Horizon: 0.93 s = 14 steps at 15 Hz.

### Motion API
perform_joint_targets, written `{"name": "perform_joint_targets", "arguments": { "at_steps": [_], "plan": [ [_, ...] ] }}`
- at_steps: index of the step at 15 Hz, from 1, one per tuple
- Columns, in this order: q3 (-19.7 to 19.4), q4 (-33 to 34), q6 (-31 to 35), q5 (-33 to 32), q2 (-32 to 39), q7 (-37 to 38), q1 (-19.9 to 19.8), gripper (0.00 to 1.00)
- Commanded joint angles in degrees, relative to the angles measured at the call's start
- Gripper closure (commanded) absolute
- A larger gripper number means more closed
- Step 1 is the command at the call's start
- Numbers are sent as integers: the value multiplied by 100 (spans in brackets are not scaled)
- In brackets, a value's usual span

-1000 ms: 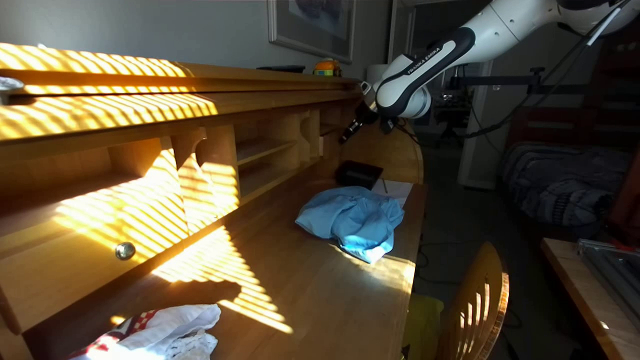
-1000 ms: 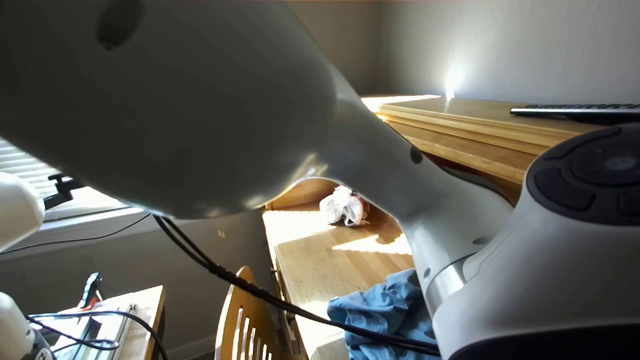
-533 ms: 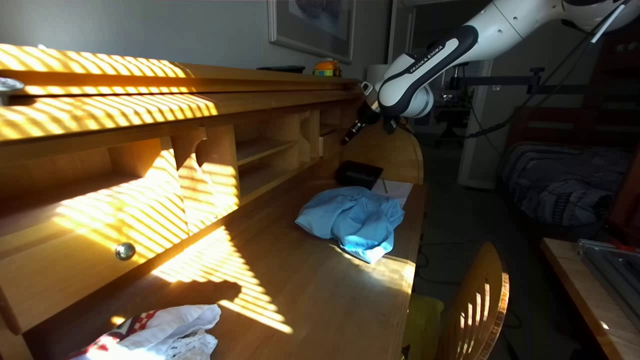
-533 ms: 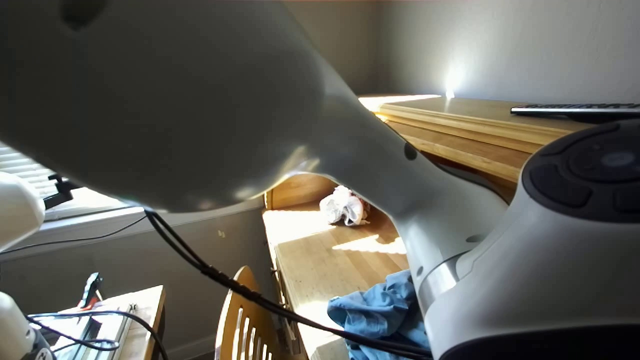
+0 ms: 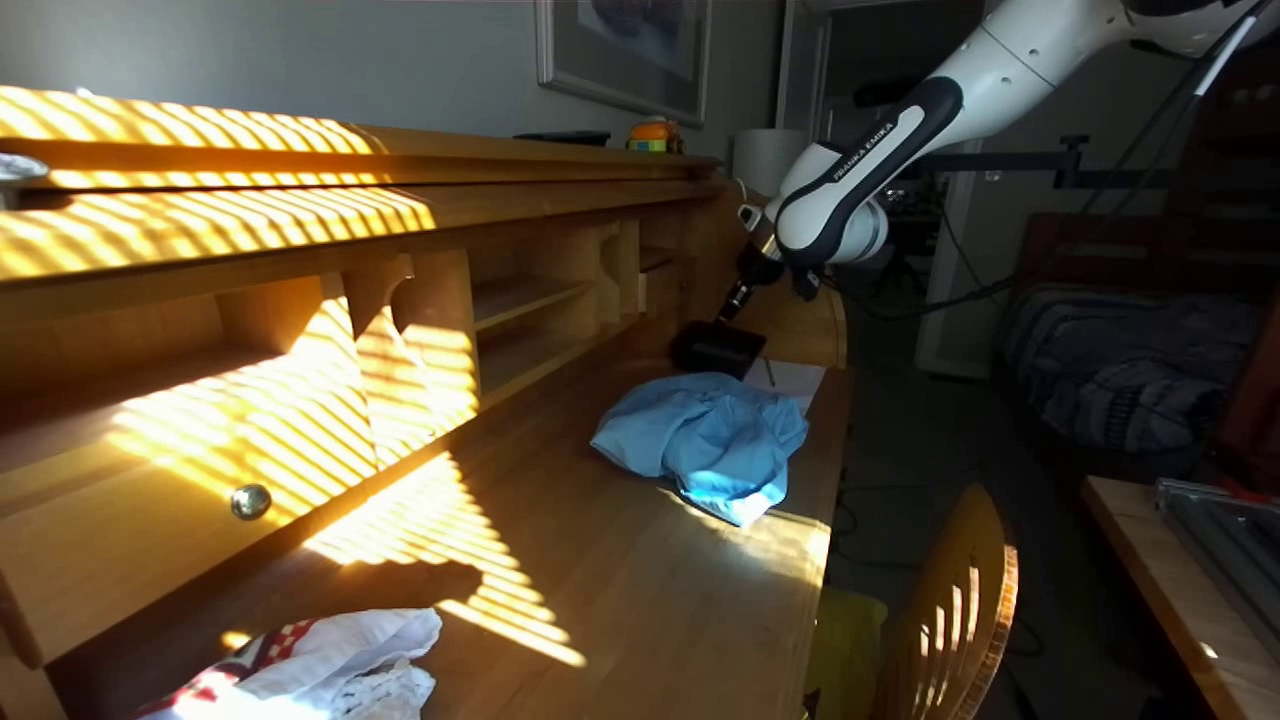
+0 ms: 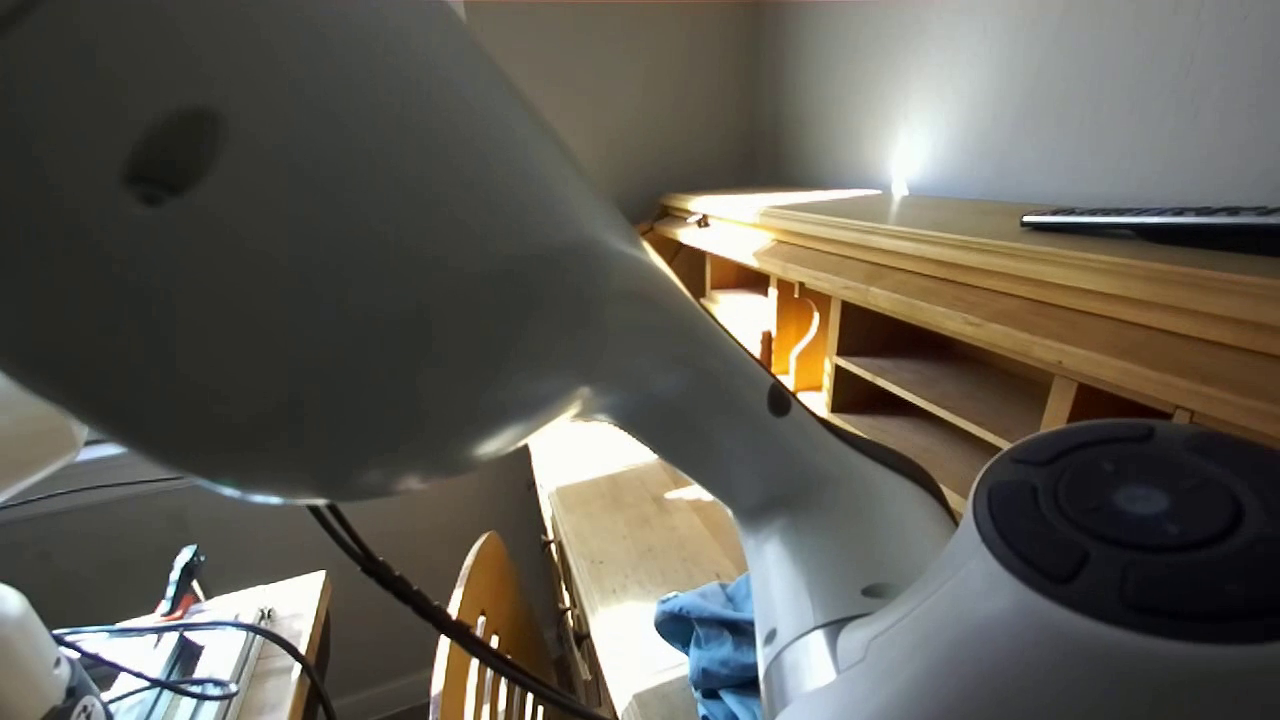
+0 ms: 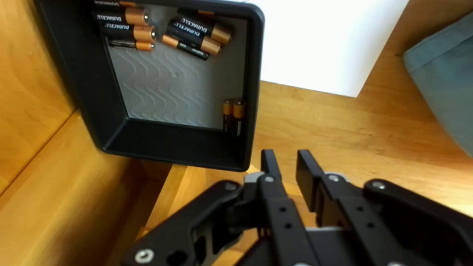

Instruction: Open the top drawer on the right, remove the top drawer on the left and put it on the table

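The light-wood desk, the table (image 5: 640,570), fills much of an exterior view. At its near left sits a wooden drawer (image 5: 130,520) with a silver knob (image 5: 250,502), its front in place below a pigeonhole. What looks like a smaller drawer (image 5: 664,287) with a dark knob lies in shadow at the far right end of the pigeonholes. My gripper (image 5: 725,315) points down above a black tray. In the wrist view the gripper (image 7: 286,152) stands open, its fingers a narrow gap apart with only desk surface showing between them, just beside the tray's corner.
The black tray (image 7: 177,146) holds several batteries. A white sheet (image 7: 325,44) lies beside it and a crumpled blue cloth (image 5: 705,435) lies nearer. A white and red cloth (image 5: 330,660) is at the near left. A slatted chair (image 5: 960,600) stands along the desk's front edge.
The arm has come down, and the gripper has dropped slightly rightward toward the black tray in an exterior view. The pigeonholes are now uncovered past the arm, while the white cloth there is hidden.
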Motion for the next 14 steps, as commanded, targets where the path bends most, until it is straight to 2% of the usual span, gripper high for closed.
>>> {"name": "perform_joint_targets", "arguments": {
  "at_steps": [1, 4, 6, 8, 11, 14],
  "plan": [
    [-381, -322, -82, -62, -318, 120, 365, 53],
    [-1276, -338, -115, -244, -560, 512, 1162, 34],
    [-1712, -235, -128, -239, -633, 725, 1580, 19],
    [-1960, -155, -136, -155, -697, 892, 1856, 5],
    [-2108, -14, -104, -27, -671, 1214, 2073, 0],
    [-1885, 217, -51, 175, -554, 1316, 1945, 0]
  ]
}}
